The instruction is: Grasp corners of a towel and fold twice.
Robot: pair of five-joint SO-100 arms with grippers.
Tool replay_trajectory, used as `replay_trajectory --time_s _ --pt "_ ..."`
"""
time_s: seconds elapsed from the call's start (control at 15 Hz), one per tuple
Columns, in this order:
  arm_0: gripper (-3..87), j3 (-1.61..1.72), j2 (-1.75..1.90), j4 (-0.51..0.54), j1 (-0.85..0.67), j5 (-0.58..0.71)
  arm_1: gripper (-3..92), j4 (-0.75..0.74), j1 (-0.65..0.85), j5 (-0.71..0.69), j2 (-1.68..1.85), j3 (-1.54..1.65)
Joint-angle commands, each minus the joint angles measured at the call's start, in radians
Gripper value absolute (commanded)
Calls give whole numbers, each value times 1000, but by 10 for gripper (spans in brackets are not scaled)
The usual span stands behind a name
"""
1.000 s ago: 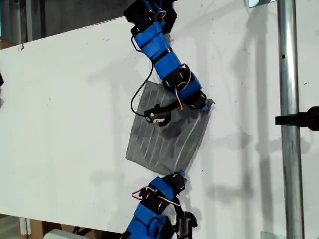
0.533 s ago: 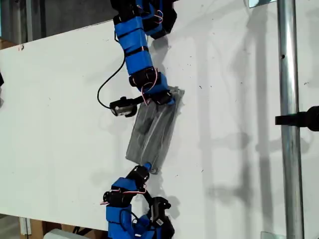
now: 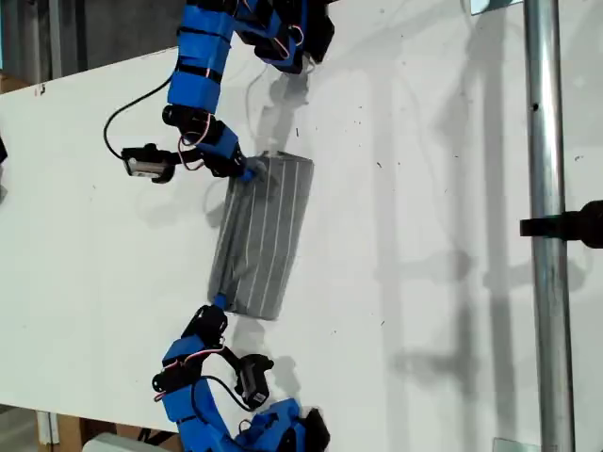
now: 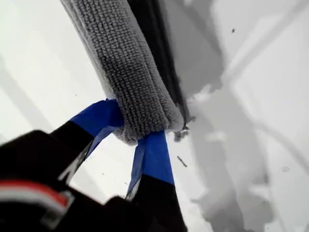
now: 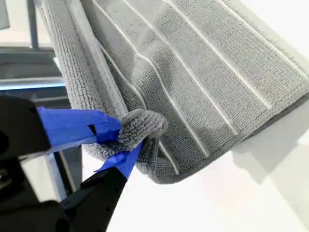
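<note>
A: Exterior view?
B: The towel (image 3: 262,235) lies mid-table (image 3: 424,235), already halved into a strip.
A: First wrist?
B: My first gripper (image 4: 140,135) pinches a doubled edge.
A: Second?
B: My second gripper (image 5: 118,140) clamps a bunched corner (image 5: 142,123). One fold remains, I reckon.

A white table (image 3: 452,282) beside an upright metal pole (image 3: 549,235).

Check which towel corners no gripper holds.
The two corners on the exterior view's right, upper and lower. Across on its left, one gripper pinches the upper corner, another the lower.
</note>
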Motion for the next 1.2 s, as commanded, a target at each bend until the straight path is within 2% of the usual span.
replay_trajectory --time_s 0.0,0.27,0.47,0.6,0.67,0.73,0.8,0.93,1.13 --pt "-29 -37 15 6 -2 12 -2 6 -17 -20 109 14" --pt "-29 163 23 -60 121 -109 -2 -69 -215 129 104 179" --pt "-21 189 -31 -21 196 -216 -2 -189 -305 229 75 314" --pt "12 210 -91 -17 195 -275 2 -308 -314 258 20 387" --pt "82 195 -130 3 181 -296 65 -318 -305 258 -3 383" --pt "175 137 -175 91 140 -367 204 -293 -285 261 0 377" --pt "186 87 -172 198 107 -408 269 -215 -265 261 52 362" --pt "283 87 18 262 98 -351 297 -44 -221 262 299 383" --pt "341 124 341 345 97 -318 309 121 -204 365 670 525"
